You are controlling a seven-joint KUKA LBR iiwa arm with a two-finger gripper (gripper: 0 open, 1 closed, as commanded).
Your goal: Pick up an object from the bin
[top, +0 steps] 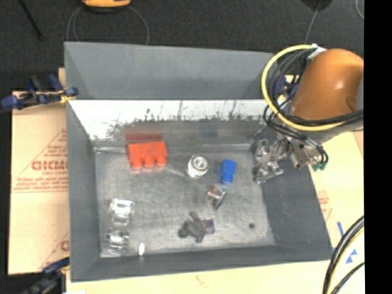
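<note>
The gripper (268, 162) hangs at the 3 o'clock side of the bin (294, 225); whether it is spread or pressed together cannot be told. Nearest, at its 9 o'clock, stands a small blue piece (227, 171), with a silver round cap (198, 166) just beyond. A red-orange block (147, 154) lies farther toward 9, well apart.

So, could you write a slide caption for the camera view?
Gripper by the right wall of the grey bin, beside a blue block; red brick farther left.
</note>
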